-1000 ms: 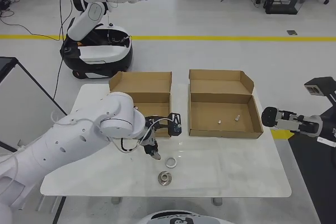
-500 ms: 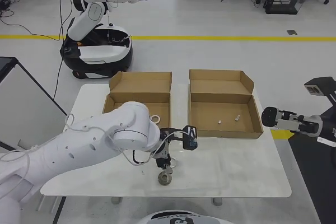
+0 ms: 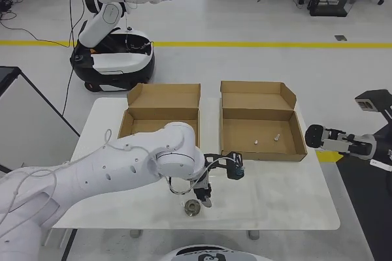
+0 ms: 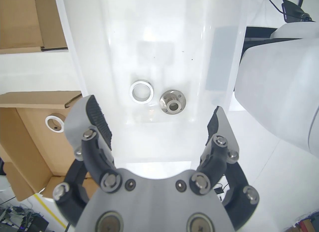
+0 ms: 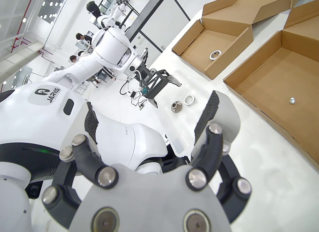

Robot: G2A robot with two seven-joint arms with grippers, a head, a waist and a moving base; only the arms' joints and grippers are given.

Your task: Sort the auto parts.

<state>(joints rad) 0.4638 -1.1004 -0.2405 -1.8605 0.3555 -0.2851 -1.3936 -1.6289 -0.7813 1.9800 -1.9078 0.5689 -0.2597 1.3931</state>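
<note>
Left gripper has swung toward 4 o'clock, jaws open and empty, over steel ring and flanged hub. Both await sorting; white ring and two small fasteners already lie boxed.

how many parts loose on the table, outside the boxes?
2. A plain ring and a flanged hub lie side by side, just apart, near the table's front edge, by the left gripper. The arm may hide others.

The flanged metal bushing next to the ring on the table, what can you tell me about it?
The flanged bushing looks like dull grey metal: a round flange with a raised collar around a centre bore. It lies flat, bore up, on the white table, close beside the ring, with nothing gripping it.
</note>
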